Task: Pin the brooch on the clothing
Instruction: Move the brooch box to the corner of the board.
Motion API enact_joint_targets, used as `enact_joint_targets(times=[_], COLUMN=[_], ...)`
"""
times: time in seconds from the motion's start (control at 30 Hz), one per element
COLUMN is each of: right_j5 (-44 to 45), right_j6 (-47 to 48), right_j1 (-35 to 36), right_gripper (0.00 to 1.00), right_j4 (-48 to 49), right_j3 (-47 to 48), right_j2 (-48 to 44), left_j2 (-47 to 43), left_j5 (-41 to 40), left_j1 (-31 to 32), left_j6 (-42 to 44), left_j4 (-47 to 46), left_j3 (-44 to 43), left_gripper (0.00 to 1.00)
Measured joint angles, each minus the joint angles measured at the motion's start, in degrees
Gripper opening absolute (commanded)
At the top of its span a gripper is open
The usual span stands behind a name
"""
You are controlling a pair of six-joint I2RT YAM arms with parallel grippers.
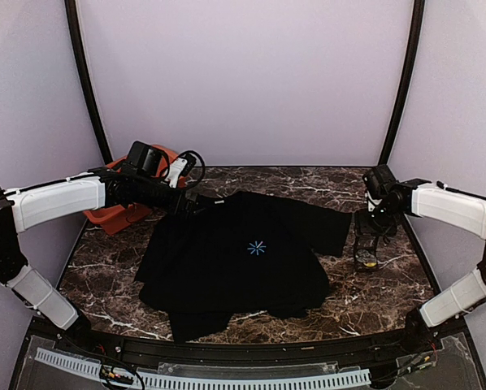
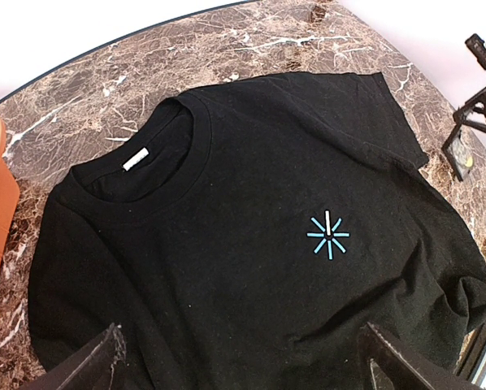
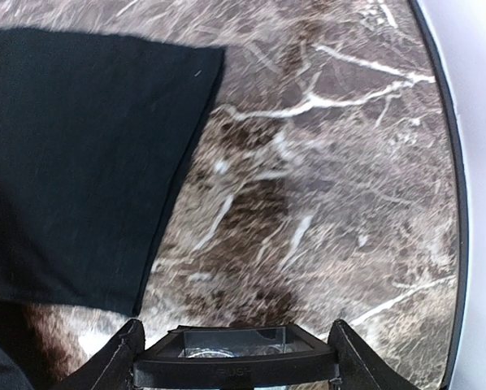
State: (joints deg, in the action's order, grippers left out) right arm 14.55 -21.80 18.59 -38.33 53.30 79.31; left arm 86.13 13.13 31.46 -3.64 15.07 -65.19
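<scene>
The T-shirt [image 1: 235, 260] lies flat and chest up on the desk [image 1: 373, 305], with its light-blue starburst print [image 1: 257, 248] near the middle. The brooch [image 1: 371, 262] shows only as a small yellow spot at the low end of the black hinged case [image 3: 231, 345]. That case is held tilted above the marble at the right, just off one sleeve. The right arm's [image 1: 446, 207] jaws are closed across the case, one finger against each side of it in the wrist view. The left arm's [image 1: 60, 203] jaws are spread wide with nothing between them, and they hang over the shirt near its collar [image 2: 158, 183], beside an orange container [image 1: 113, 218]. Whether the case lid is up cannot be told from here. The brooch looks light, hard and smooth, so it would probably skate or flip if nipped across its face. The better hold is likely by the rim, edge to edge, with the fingertips alone. Its pin or clasp is not visible and should be treated as delicate. The case seems rigid and easy to clamp by its sides, yet light enough to tip or skid while the disc is worked out of it. The shirt is soft and limp and would likely bunch and slide on the polished stone under any push. The free jaws would therefore do well to press or pinch the cloth just beside the chosen spot to keep it taut.
</scene>
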Motion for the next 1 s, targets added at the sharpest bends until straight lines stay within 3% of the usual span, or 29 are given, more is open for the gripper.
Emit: enact_joint_targets(times=[0.5,1.0], right_j5=[-3.3,-4.9], right_j6=[3.6,5.9], right_j1=[-11.8,-17.9], right_gripper=[0.61,0.63], right_j4=[5.4,9.0], right_j3=[2.7,12.0], right_j2=[6.6,18.0], left_j2=[0.0,0.0], left_j5=[0.0,0.4], left_j1=[0.0,0.0], left_j6=[0.0,0.0], left_j4=[0.0,0.0], left_j3=[0.0,0.0], left_gripper=[0.99,0.99])
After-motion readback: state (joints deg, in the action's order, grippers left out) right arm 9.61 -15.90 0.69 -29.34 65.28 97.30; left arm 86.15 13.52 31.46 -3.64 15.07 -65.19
